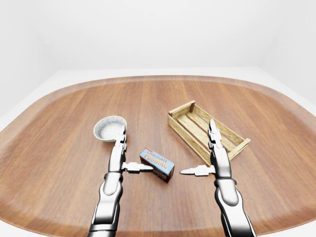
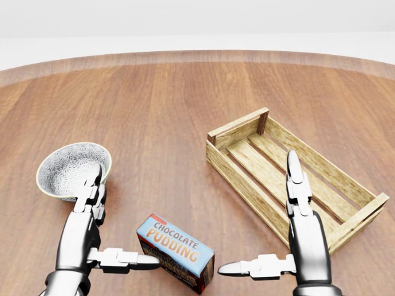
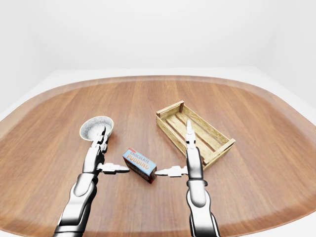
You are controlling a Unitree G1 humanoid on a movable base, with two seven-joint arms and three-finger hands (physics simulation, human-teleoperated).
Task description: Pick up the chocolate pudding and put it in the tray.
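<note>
**Colours and patterns on my table**

My left hand (image 2: pixel 83 231) and my right hand (image 2: pixel 299 246) are both black and white, with darker grey in the joints and pale, almost white highlights along the fingers. The chocolate pudding (image 2: pixel 176 251) box has a light blue top face with orange lettering outlined in white, a red corner stripe, and a dark brown side panel. The tray (image 2: pixel 237 132) is pale, yellowish raw wood with visible grain on its slats. The bowl (image 2: pixel 52 163) is white inside, covered in a fine grey speckled pattern. The table (image 2: pixel 154 98) is warm reddish-brown wood with long plank streaks and a lighter rim. The walls behind are plain white.
</note>
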